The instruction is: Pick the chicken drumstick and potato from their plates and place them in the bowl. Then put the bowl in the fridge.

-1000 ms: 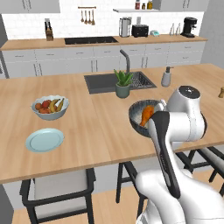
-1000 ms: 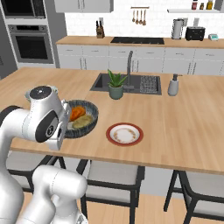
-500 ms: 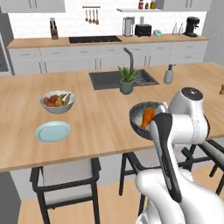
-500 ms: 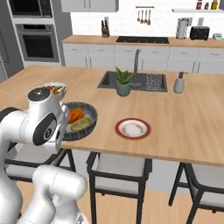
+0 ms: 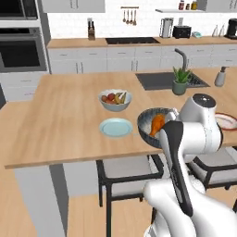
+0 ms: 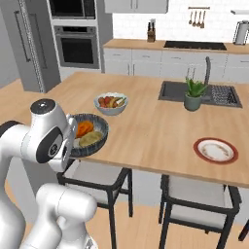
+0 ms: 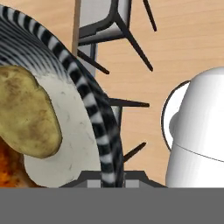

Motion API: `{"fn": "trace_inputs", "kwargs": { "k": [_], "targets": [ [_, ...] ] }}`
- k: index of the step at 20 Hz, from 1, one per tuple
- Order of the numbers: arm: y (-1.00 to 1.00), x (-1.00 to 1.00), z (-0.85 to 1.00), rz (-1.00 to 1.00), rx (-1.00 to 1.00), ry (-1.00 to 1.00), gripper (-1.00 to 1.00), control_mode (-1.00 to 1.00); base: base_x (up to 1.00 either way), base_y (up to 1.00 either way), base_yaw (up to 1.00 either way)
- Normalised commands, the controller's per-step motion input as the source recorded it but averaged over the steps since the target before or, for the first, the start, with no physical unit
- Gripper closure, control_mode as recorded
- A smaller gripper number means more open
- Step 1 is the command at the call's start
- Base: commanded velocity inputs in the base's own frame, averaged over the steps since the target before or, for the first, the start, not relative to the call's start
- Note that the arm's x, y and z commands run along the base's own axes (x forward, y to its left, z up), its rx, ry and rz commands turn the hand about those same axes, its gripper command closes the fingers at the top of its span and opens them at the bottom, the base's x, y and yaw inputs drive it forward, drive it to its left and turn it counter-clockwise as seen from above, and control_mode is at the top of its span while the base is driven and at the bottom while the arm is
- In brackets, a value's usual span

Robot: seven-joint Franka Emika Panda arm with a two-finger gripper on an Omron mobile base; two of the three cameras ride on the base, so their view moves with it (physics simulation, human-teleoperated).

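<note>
My gripper [image 7: 109, 177] is shut on the striped rim of the dark grey bowl [image 6: 92, 136], holding it in the air at the island's near edge, in front of the arm. The orange-brown chicken drumstick [image 6: 83, 128] and the yellowish potato [image 6: 91, 139] lie inside the bowl. In the hand view the potato [image 7: 26, 118] sits on the speckled inside, with the drumstick [image 7: 9, 171] under it. The light blue plate [image 5: 115, 127] and the red-rimmed plate [image 6: 215, 150] lie bare on the island. The grey fridge [image 6: 41, 53] stands shut at the far left.
A pale fruit bowl [image 5: 115, 99] stands behind the blue plate. The black wall oven [image 6: 78, 46] is beside the fridge. A potted plant [image 6: 194, 95] stands by the sink [image 6: 214, 92]. Dark stools [image 5: 125, 173] are tucked under the island's near edge.
The whole picture has slid to the right as the base moves left; oven and fridge have come into view. The bowl stays in my gripper with both foods inside.
</note>
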Motion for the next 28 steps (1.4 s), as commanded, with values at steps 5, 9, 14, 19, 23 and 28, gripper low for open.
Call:
{"fn": "trace_inputs", "kwargs": {
  "k": [5,9,14,19,23,28],
  "targets": [
    [0.00,0.00,0.00,0.00,0.00,0.00,1.00,1.00,-0.03,1.00,0.07],
    [0.00,0.00,0.00,0.00,0.00,0.00,1.00,1.00,0.01,1.00,0.00],
    [0.00,0.00,0.00,0.00,0.00,0.00,1.00,1.00,0.01,1.00,0.00],
    [0.00,0.00,0.00,0.00,0.00,0.00,1.00,1.00,0.05,1.00,0.00],
    [0.00,0.00,0.00,0.00,0.00,0.00,1.00,1.00,0.16,1.00,0.00],
    [0.00,0.00,0.00,0.00,0.00,0.00,1.00,1.00,0.35,1.00,0.00]
  ]
}}
